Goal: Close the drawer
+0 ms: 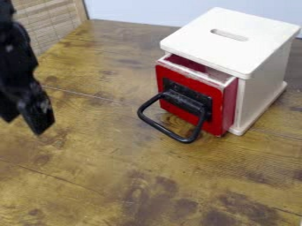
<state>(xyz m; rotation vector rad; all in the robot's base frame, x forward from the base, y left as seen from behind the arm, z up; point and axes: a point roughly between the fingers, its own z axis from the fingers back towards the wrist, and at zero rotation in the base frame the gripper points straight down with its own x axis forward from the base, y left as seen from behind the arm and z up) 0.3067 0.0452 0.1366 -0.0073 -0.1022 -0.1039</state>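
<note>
step: approach, drawer [192, 97] ajar | gripper [32, 113] far left over desk [130, 185], jaws spread, empty | next: push red front in

We see the box [242, 62] standing on the table [130, 185], toward the far right of it. The drawer [195, 95] sits in the box's front face, pulled slightly out, so a gap shows between its top edge and the box's top. Its loop handle [169, 122] hangs forward and down from the drawer front, the outer end clear of the table. The gripper [32, 113] hangs at the left edge of the view, well apart from the handle, above the table.
</note>
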